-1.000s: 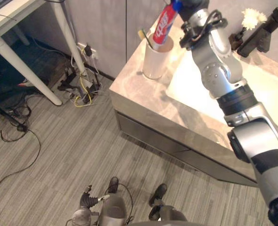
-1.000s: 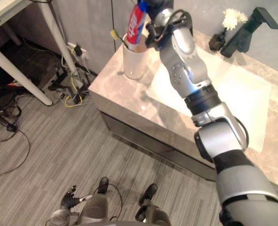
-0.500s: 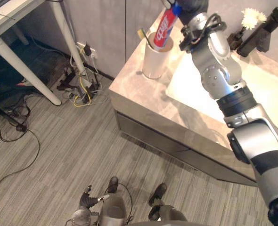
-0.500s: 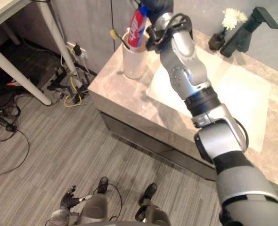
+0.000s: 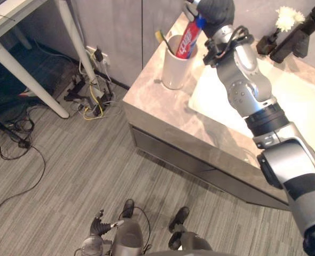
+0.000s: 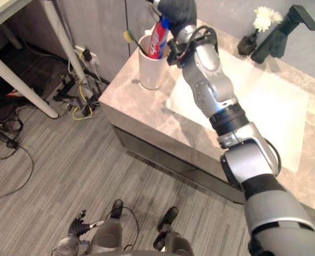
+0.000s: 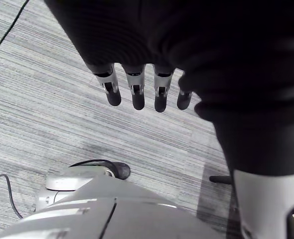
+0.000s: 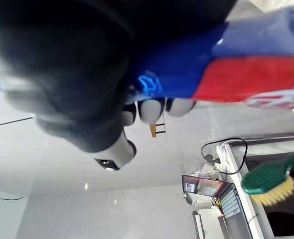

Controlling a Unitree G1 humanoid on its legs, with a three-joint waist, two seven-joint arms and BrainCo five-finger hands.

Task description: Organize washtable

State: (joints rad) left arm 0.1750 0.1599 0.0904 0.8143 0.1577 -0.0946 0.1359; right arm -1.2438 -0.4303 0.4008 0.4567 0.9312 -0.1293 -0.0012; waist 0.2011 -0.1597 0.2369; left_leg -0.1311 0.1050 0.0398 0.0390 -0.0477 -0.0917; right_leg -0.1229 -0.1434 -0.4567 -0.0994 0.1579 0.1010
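Red-blue toothpaste tube (image 5: 188,42) in right hand (image 5: 215,10)

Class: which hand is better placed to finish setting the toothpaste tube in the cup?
The right hand: it grips the toothpaste tube, whose lower end is already inside the cup. The left hand hangs open over the floor.

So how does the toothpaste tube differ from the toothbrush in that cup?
The toothpaste tube is broad, red, white and blue; the toothbrush is thin, with a green and yellowish head. The right hand grips the toothpaste tube at its top; the toothbrush leans free against the rim. Both have their lower ends in the white cup.
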